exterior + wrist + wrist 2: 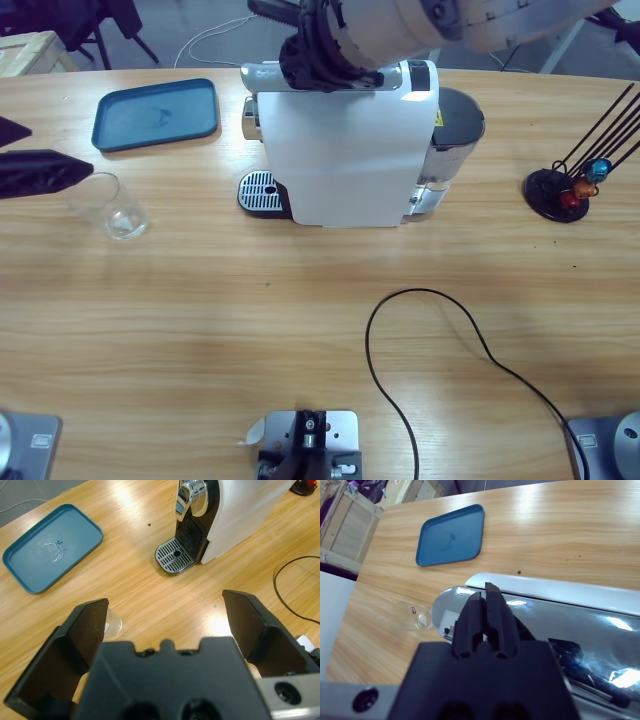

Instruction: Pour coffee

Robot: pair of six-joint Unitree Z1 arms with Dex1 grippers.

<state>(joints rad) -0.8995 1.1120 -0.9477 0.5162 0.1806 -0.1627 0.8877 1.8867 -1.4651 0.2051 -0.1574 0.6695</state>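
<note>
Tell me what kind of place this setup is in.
Probably a lab or workshop staged as a coffee corner: a long wooden table holding a coffee machine, a capsule rack, and wooden crates beyond the table's edge.

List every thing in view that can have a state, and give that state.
glass: upright, empty, on the table
blue tray: flat, nothing on it
coffee machine: drip grate bare, no cup under the spout
left gripper: open, near the glass
right gripper: shut, over the machine's top
</note>
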